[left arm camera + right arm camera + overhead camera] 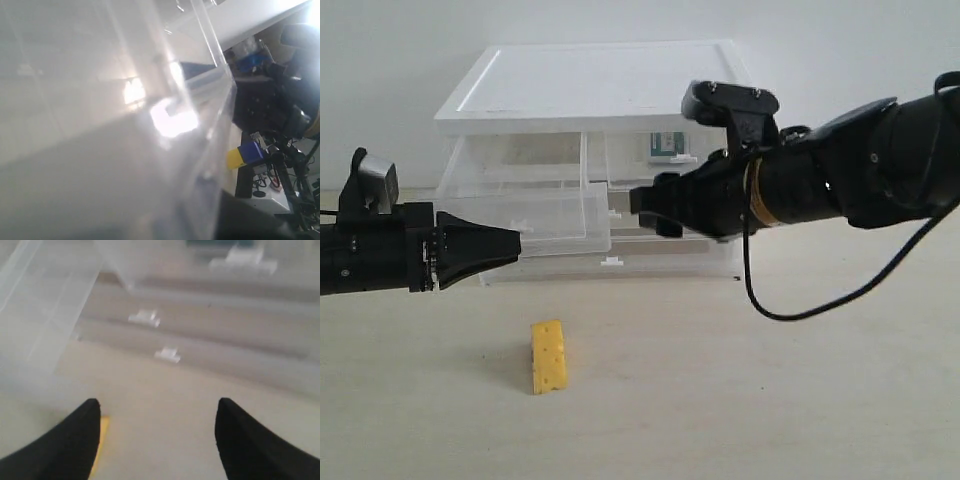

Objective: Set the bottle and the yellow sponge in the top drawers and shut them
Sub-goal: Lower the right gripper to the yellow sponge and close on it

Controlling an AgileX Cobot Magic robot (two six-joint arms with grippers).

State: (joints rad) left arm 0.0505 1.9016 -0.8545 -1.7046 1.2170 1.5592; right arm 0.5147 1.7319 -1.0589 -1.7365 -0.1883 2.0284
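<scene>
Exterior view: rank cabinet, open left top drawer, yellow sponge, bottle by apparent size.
1. cabinet
2. open left top drawer
3. yellow sponge and bottle: unsure; bottle is farther, partly hidden.

Bottle: label only, dim behind top drawer plastic. Yellow sponge: in full view on the table.

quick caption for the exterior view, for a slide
Left top drawer pulled open, bottle inside the right top drawer, yellow sponge waiting on the table.
</scene>
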